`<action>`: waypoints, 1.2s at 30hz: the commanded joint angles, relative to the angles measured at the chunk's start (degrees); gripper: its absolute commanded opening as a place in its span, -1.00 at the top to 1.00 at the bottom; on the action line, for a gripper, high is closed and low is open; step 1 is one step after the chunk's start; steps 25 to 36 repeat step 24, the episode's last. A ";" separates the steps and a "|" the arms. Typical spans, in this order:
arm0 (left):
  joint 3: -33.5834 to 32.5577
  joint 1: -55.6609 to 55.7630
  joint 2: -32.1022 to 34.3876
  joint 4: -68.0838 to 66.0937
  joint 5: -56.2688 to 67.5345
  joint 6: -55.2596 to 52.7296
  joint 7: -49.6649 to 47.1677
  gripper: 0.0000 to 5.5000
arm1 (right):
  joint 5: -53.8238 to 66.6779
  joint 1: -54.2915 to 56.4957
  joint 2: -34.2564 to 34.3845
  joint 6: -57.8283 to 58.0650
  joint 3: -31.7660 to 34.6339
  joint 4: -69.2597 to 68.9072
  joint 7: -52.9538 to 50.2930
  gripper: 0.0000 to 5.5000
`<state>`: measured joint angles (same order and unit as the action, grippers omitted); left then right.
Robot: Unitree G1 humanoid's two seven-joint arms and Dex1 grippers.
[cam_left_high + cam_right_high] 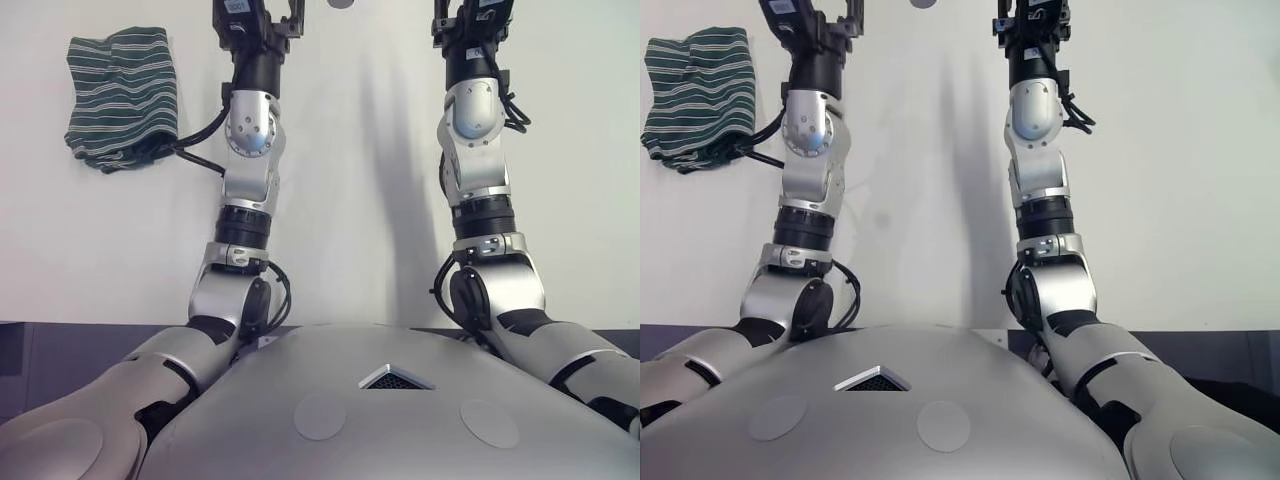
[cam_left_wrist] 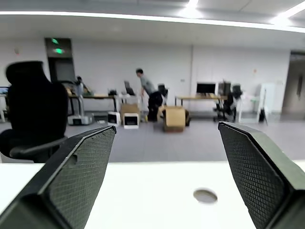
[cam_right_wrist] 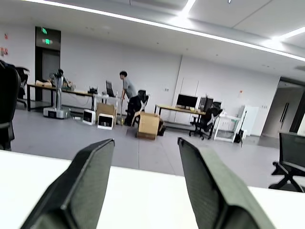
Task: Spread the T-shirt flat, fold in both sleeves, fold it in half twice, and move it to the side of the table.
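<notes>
Your left pincer (image 2: 167, 128) is spread wide. Its two cross-hatched fingers (image 2: 83, 179) stand far apart with nothing between them, well above the white surface (image 1: 340, 200). Your right pincer (image 3: 146, 140) is spread as well and grips nothing. From the head camera you see both arms stretched straight forward over the surface, with the pincers at the far end of the view.

Take the T-shirt (image 1: 122, 95) as your mark. It lies on the surface as a folded, slightly rumpled bundle, dark green with thin pale stripes. The left pincer is just to the right of the T-shirt's far corner, near it but not touching. The left forearm runs alongside the T-shirt's right edge.

The right pincer is farther right again and well apart from the T-shirt. A small round grey spot (image 2: 206, 195) in the surface lies to the right of the T-shirt, between the lines of the two pincers and a little ahead of their tips.

Far beyond the T-shirt, past the far edge of the surface, you see an open office floor. It holds a black chair (image 2: 35, 112), some desks and cardboard boxes (image 2: 174, 118).
</notes>
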<state>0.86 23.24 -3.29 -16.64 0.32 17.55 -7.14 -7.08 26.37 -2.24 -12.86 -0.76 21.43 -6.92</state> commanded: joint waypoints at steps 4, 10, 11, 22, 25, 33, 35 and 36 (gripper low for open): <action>-0.49 -1.42 -2.45 3.82 -1.33 0.61 -2.84 -0.44 | 1.80 -0.73 1.12 0.40 -0.61 -3.03 2.54 0.09; -2.04 0.61 -1.01 2.72 -3.09 -1.48 -4.04 -0.44 | 1.17 1.10 0.72 -1.82 -0.49 -2.13 2.49 0.09; -2.41 1.11 -1.01 3.10 -2.20 -1.73 -3.61 -0.44 | 1.32 2.07 0.85 -1.71 -0.23 -1.75 2.21 0.09; -2.39 2.70 0.02 4.90 -2.76 -5.19 -1.70 -0.44 | 1.02 4.40 0.79 -3.11 -0.25 -0.67 2.35 0.09; -2.36 2.69 -0.17 4.63 -2.75 -5.37 -1.86 -0.44 | 1.16 3.86 0.73 -3.15 -0.35 -0.82 2.73 0.09; -2.36 2.69 -0.17 4.63 -2.75 -5.37 -1.86 -0.44 | 1.16 3.86 0.73 -3.15 -0.35 -0.82 2.73 0.09; -2.36 2.69 -0.17 4.63 -2.75 -5.37 -1.86 -0.44 | 1.16 3.86 0.73 -3.15 -0.35 -0.82 2.73 0.09; -2.36 2.69 -0.17 4.63 -2.75 -5.37 -1.86 -0.44 | 1.16 3.86 0.73 -3.15 -0.35 -0.82 2.73 0.09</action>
